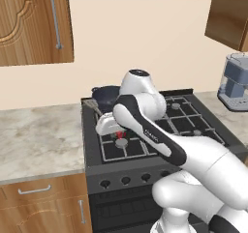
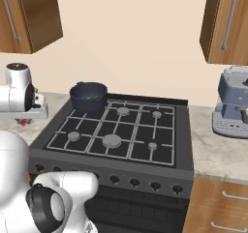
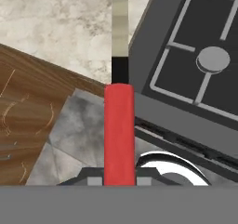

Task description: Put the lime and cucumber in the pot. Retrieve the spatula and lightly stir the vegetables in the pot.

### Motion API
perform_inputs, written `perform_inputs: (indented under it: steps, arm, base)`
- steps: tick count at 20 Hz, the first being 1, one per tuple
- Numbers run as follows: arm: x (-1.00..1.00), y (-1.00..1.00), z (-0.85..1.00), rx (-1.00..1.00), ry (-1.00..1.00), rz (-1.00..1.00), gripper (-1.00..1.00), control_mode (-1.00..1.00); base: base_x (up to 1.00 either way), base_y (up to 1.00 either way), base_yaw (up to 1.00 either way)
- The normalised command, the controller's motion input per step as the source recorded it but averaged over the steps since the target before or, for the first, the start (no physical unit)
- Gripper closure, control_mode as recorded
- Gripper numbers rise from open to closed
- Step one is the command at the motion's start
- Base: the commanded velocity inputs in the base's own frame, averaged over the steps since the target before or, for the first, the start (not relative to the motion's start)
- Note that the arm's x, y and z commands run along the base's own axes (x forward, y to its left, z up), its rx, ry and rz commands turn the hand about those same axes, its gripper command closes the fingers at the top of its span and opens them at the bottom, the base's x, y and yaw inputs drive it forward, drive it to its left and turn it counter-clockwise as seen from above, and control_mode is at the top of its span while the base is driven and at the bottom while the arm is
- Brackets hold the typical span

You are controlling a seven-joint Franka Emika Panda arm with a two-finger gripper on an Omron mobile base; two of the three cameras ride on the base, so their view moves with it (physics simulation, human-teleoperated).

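Observation:
My gripper [image 3: 119,179] is shut on the red handle of the spatula [image 3: 119,130], whose silver shaft runs away toward the top of the hand view. From the left base view, the gripper [image 1: 118,133] hangs over the stove's front left, and the spatula's metal head [image 1: 91,104] points toward the back left. The dark pot [image 2: 88,96] stands on the back left burner, partly hidden by the arm in the left base view [image 1: 105,95]. Small green patches, the vegetables [image 2: 92,98], show inside it; I cannot tell lime from cucumber. In the right base view the gripper [image 2: 22,122] is at the left edge, apart from the pot.
The black gas stove [image 2: 145,130] has raised grates and several burners. Marble counter [image 1: 38,135] lies to its left, above wooden drawers [image 1: 38,198]. A coffee machine [image 2: 233,104] stands on the right counter. Wall cabinets [image 1: 34,24] hang overhead.

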Motion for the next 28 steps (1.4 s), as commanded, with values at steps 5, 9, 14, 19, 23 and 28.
perform_inputs:
  steps: [5, 9, 14, 19, 23, 28]
  arm:
    - [0.0, -0.5, 0.53, -0.17, 0.23, 0.1, 1.0, -1.0]
    - [0.05, -0.61, 0.04, -0.2, 0.23, 0.1, 1.0, -1.0]
    - [0.0, -0.67, 0.5, -0.07, 0.02, 0.02, 1.0, -1.0]
    - [0.06, -0.34, 0.3, -0.06, 0.07, -0.05, 1.0, -1.0]
    - [0.45, -0.21, 0.4, -0.16, 0.23, -0.01, 1.0, -1.0]
    - [0.62, -0.45, 0.08, -0.12, 0.28, 0.01, 1.0, -1.0]
  base:
    - [0.0, 0.0, 0.0]
    - [0.0, 0.0, 0.0]
    - [0.0, 0.0, 0.0]
    - [0.0, 0.0, 0.0]
    - [0.0, 0.0, 0.0]
    - [0.0, 0.0, 0.0]
